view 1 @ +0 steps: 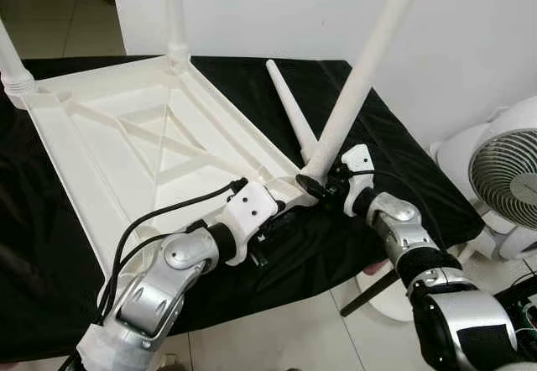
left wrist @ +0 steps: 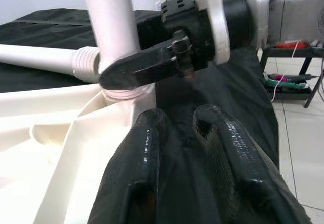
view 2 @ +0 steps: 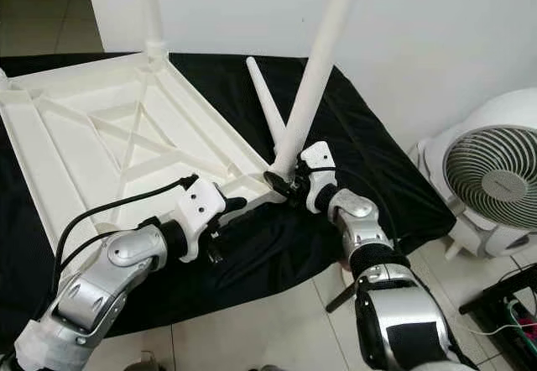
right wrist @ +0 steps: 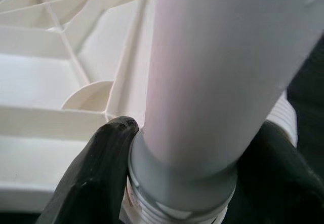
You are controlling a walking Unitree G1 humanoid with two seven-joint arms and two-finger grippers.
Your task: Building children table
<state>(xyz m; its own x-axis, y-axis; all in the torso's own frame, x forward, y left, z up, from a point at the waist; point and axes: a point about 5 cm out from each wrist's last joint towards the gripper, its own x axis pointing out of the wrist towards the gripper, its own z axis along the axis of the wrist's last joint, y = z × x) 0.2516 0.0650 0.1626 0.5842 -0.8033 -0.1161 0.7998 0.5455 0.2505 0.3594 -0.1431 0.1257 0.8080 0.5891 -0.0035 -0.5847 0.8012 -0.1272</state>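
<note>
A: Nearest the head camera: two silver arms. The left gripper [view 1: 285, 220] sits at 6 o'clock of the scene, its fingers [left wrist: 147, 153] close together with nothing between them, tips by the near corner of the tabletop [view 1: 109, 136]. The right gripper [view 1: 323, 185] is just right of it.

B: State of the right one?

A: Clamped on the threaded base of a tilted leg [view 1: 361, 69]; the wrist view shows a black finger on each side of that base [right wrist: 101, 168]. The base is at the tabletop's near-right corner socket; I cannot tell how far it is seated. The leg leans toward 1 o'clock.

B: Counts, largest first.

A: One black-draped table [view 1: 403, 153]. One white plastic tabletop, upside down, ribs up, lying on the cloth. One white fan [view 1: 503, 169] at 3 o'clock on the floor. Four legs: two standing in the far corners, at 10 o'clock [view 1: 13, 65] and 12 o'clock [view 1: 174, 18]; one held; one loose leg [view 1: 289, 107] lying on the cloth beyond the held one.

B: Writing?

A: None legible.

B: Edges, room?

A: The tabletop's near-right corner lies well in from the cloth's near edge. Bare black cloth is open toward 2 o'clock. White wall [view 1: 470, 35] stands close behind and to the right; tiled floor [view 1: 277, 337] is below.
</note>
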